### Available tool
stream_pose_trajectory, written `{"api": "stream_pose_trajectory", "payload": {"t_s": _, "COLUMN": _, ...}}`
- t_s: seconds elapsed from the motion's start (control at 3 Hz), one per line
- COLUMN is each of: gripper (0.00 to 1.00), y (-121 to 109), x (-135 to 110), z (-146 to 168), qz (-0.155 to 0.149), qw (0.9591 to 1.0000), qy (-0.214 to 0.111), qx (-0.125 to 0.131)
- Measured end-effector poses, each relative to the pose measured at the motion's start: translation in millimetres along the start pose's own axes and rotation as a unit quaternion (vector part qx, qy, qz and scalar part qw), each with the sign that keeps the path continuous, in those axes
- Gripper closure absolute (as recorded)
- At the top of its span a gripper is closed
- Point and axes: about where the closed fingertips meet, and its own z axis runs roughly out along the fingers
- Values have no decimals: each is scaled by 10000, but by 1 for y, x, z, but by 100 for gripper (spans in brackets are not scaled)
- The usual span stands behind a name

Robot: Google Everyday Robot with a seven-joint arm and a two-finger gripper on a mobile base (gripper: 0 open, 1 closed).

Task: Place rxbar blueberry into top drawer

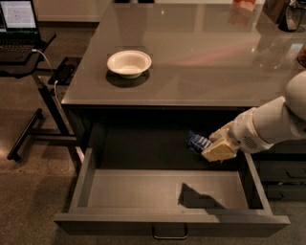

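The dark-blue wrapped bar is held in the pincer above the wide grey drawer's right rear.

No legible txt anywhere. Pale lettering on small flat dark-blue snack bar: too blurred to read. Lit laptop screen, top left: lines, unreadable. Tan two-finger gripper grips the bar over wide grey top drawer, right side.
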Motion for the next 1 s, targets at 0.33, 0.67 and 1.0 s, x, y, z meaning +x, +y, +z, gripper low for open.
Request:
{"api": "stream_pose_trajectory", "payload": {"t_s": 0.33, "gripper": 100, "y": 3, "x": 3, "z": 3, "qz": 12, "qw": 10000, "qy": 26, "qx": -34}}
{"api": "stream_pose_trajectory", "payload": {"t_s": 0.67, "gripper": 100, "y": 3, "x": 4, "z": 28, "qz": -32, "qw": 9998, "qy": 111, "qx": -171}}
{"api": "stream_pose_trajectory", "payload": {"t_s": 1.0, "gripper": 100, "y": 1, "x": 20, "z": 64, "qz": 120, "qw": 9992, "qy": 144, "qx": -353}}
